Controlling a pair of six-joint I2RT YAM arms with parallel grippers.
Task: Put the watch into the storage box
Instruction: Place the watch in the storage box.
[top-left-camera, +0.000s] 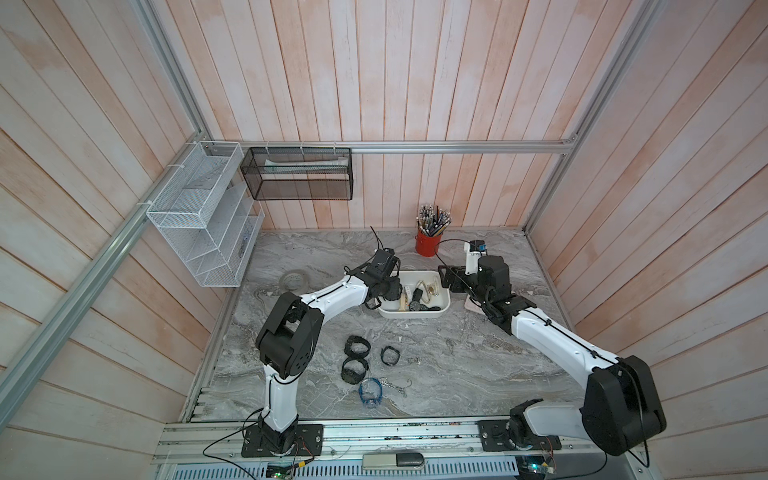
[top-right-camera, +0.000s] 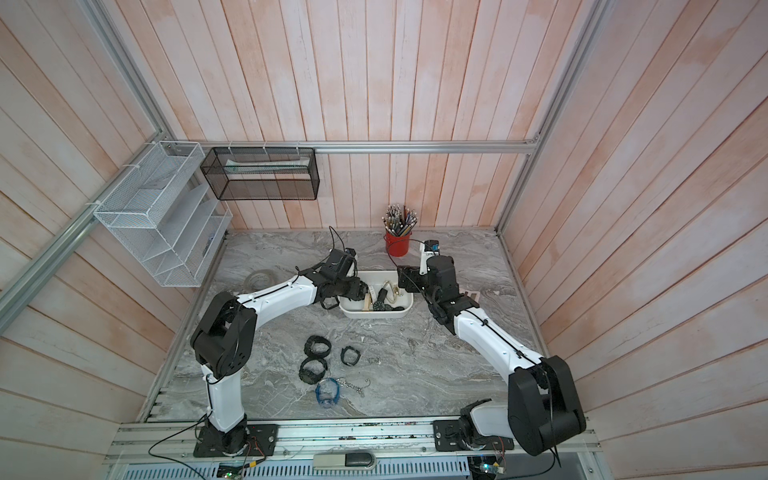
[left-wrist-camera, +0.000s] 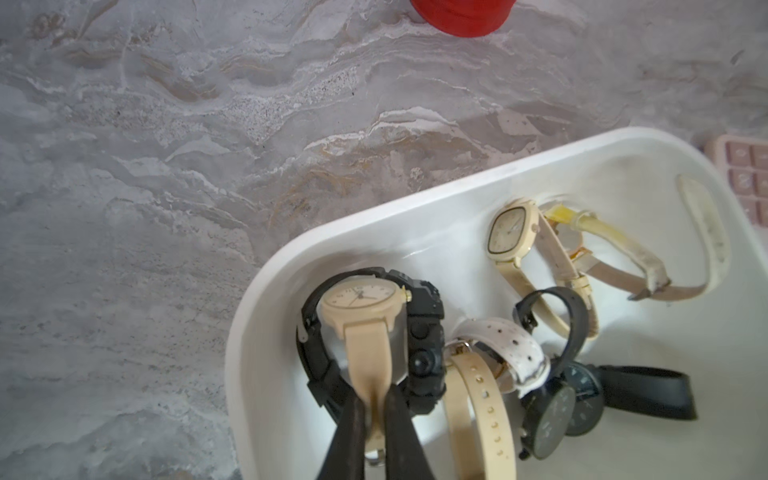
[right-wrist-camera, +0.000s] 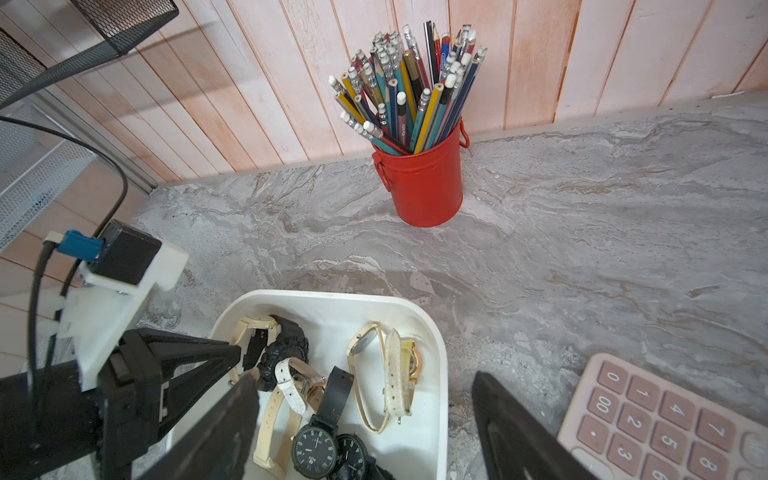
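hidden: beige watch (left-wrist-camera: 361, 307) strap, partly behind my left fingers (left-wrist-camera: 403, 436) | edge-cut: red cup (left-wrist-camera: 461, 16), calculator (left-wrist-camera: 744, 178)

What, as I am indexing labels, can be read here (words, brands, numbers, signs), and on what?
"0", "00", ".", "1", "2", "3", "4", "5", "7", "8": keys of the calculator.
Dial of the black watch: numerals and brand too small to read.
Dial of the beige watch: numerals blurred.
Print on the pencils: too small to read.
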